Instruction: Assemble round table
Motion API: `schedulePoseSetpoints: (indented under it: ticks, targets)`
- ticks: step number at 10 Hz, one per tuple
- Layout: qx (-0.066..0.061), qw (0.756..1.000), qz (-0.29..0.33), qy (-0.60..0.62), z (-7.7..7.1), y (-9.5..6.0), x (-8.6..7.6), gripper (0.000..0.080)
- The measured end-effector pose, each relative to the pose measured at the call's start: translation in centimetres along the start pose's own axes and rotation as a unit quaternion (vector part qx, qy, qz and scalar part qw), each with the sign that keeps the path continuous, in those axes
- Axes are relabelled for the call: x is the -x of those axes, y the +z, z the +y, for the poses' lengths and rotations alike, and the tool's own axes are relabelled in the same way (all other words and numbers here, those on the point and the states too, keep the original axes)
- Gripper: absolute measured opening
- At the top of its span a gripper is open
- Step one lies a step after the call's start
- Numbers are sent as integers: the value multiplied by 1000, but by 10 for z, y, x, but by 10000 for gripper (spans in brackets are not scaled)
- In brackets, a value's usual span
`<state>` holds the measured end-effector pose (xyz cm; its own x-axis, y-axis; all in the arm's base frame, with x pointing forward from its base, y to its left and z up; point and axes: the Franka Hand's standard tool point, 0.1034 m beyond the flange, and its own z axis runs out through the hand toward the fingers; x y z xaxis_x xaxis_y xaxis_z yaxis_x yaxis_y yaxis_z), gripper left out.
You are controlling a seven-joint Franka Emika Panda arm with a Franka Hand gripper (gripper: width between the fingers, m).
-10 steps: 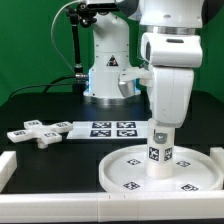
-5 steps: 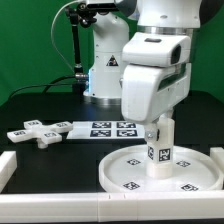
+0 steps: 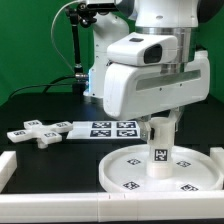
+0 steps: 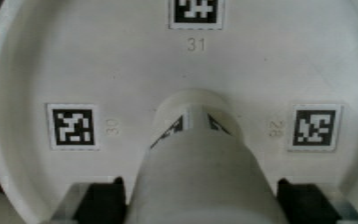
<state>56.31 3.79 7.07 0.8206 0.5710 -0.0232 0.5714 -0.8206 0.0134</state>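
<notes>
- your pincer [image 4: 197, 205] is closed on the leg [image 3: 158, 157]. in the wrist view the dark fingers [image 4: 101, 200] press on both of its sides with no gap showing.
- the leg stands upright near the middle of the round disc [image 3: 112, 172], which lies flat on the worktop [image 3: 40, 105] at the exterior view's right. the cross-shaped base [image 3: 35, 132] lies well apart at the exterior view's left, past the marker board [image 3: 108, 128].
- neither view shows clearly where the leg meets the disc, so you cannot tell how far it is seated. i judge this to be the joining of leg to disc.
- the main risk is a crooked start: a slight lean while you turn or press could jam the joint.
- the white rails brace the disc only at the front and right, so twisting the leg may spin or slide the whole disc instead of tightening it.
- the smooth plastic could slip between the fingers and waste the motion.
- letting go before the leg is firmly seated could leave it wobbling or tip it over.
- the bulky wrist hides much of the exterior view, so check the alignment in the wrist view.
</notes>
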Motion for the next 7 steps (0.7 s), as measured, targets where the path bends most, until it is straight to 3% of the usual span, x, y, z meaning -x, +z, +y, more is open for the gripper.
schedulePoseSetpoints:
  ticks: [3,5,7]
  targets:
    - [-12,991,5,134,0,0,1,409]
    - [-23,970,12,243,-1,1,1,409]
    - [-26,953,13,303,-1,1,1,409]
